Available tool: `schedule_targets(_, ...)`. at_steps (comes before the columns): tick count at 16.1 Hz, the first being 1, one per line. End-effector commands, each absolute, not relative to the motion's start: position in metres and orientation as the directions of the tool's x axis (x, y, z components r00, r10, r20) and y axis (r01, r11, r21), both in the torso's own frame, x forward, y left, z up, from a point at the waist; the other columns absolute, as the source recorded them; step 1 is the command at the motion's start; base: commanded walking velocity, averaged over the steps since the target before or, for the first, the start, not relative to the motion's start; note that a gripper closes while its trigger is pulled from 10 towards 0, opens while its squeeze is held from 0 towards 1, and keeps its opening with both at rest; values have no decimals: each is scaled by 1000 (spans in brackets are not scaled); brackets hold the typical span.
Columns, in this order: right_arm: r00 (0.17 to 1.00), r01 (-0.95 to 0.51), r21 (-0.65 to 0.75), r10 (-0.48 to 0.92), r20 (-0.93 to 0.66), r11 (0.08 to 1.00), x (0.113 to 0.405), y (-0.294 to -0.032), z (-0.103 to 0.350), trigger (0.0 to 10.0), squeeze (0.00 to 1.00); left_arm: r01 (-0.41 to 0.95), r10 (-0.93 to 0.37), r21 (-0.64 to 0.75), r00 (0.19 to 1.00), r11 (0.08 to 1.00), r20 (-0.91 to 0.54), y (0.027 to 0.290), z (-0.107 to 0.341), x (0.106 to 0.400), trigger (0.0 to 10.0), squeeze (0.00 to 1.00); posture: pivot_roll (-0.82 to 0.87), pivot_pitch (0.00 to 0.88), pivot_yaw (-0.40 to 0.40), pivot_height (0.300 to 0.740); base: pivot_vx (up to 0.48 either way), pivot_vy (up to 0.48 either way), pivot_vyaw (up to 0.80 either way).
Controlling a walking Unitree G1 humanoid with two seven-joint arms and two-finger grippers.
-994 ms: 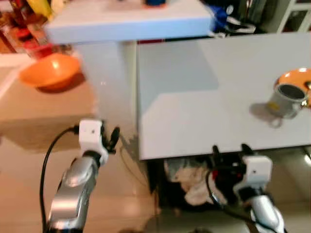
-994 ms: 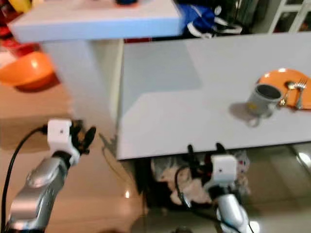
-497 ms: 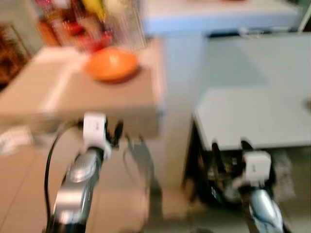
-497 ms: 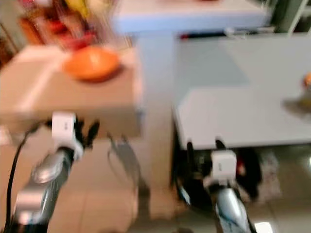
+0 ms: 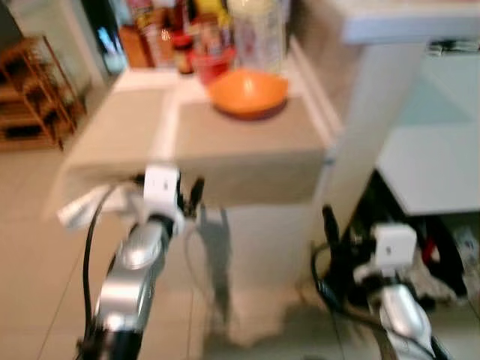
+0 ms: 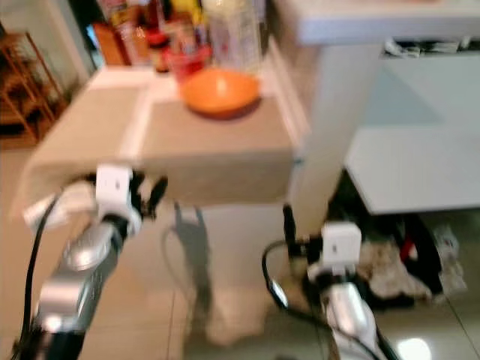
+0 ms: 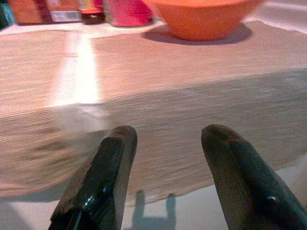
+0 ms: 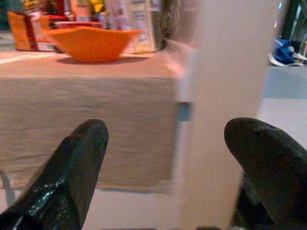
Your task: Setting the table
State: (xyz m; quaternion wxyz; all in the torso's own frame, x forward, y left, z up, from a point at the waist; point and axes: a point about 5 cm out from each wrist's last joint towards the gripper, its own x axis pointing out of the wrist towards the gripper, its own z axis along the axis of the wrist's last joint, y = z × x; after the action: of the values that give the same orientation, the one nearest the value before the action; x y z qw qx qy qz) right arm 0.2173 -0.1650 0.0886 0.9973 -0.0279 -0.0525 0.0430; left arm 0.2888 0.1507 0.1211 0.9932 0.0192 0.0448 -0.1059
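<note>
facing the orange bowl ahead of the left gripper, both it and the right gripper are wide open and empty; reaching low may hit the bench edge.

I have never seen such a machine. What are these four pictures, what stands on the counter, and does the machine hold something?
This is a walking humanoid robot with two silver arms. Each arm ends in an end effector with two black fingers. Two pictures come from the cameras in its head, looking down and forward; they are blurred. There the left end effector is in front of a counter covered with a beige cloth, and the right end effector is lower, near a white pillar. The other two pictures come from cameras on the wrists, looking along the fingers. On the cloth stands an orange bowl, with jars and bottles behind it. Both end effectors are open and hold nothing.
</note>
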Motion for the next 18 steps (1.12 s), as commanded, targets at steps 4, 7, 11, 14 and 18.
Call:
schedule_targets(4,985,-97,-99,110,132,990,222,-160,98,10000,0,231,-229,34,972,972,-48,149,128,289,10000,0,-106,0,47,736,345,0,0)
schedule_targets(7,969,-53,-165,91,231,985,224,-159,118,10000,0,242,-243,43,970,969,4,143,135,288,10000,0,-107,0,44,736,480,0,0)
schedule_targets(11,979,-2,-135,29,202,991,224,-168,114,10000,0,234,-235,30,972,972,27,140,145,298,10000,0,-113,0,47,736,480,0,0)
schedule_targets(14,982,2,-136,24,189,991,223,-170,111,10000,0,228,-228,27,973,973,20,140,144,298,10000,0,-113,0,47,736,457,0,0)
schedule_targets(18,984,-12,-136,36,176,991,222,-169,110,10000,0,134,-135,112,991,985,-5,148,140,300,10000,0,-111,2,39,736,202,0,0)
